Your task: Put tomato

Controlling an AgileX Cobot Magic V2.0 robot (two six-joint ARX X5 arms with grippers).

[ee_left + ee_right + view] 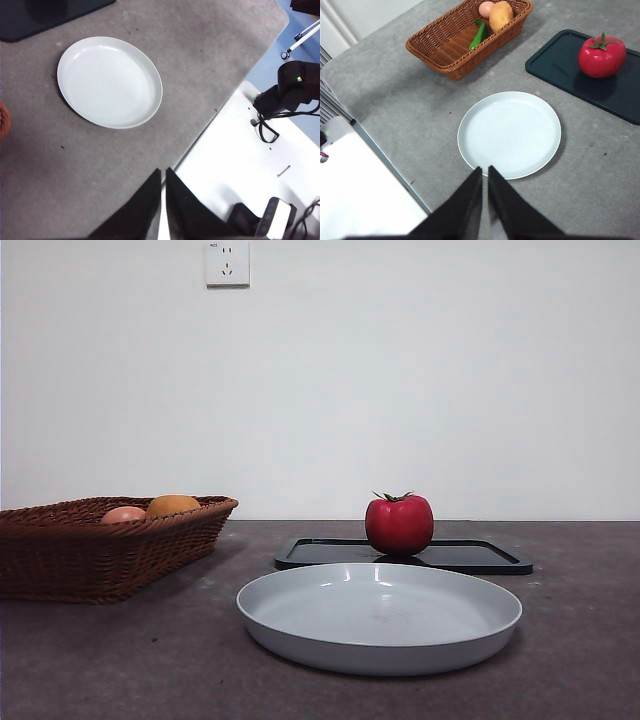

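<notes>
Tomato (601, 56) sat upright on the black tray (555, 62), behind the empty white plate (509, 134), its likely target. Left gripper (162, 175) and right gripper (485, 172) waited high, jaws nearly closed, holding nothing.

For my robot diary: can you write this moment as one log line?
tomato: on black tray | plate: empty | left gripper: shut, waiting | right gripper: shut, waiting

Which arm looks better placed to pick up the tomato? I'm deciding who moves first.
Probably the right. Its wrist view shows the tomato on the black tray beyond the plate; the left wrist view shows no tomato. Both tools wait, shut.
</notes>
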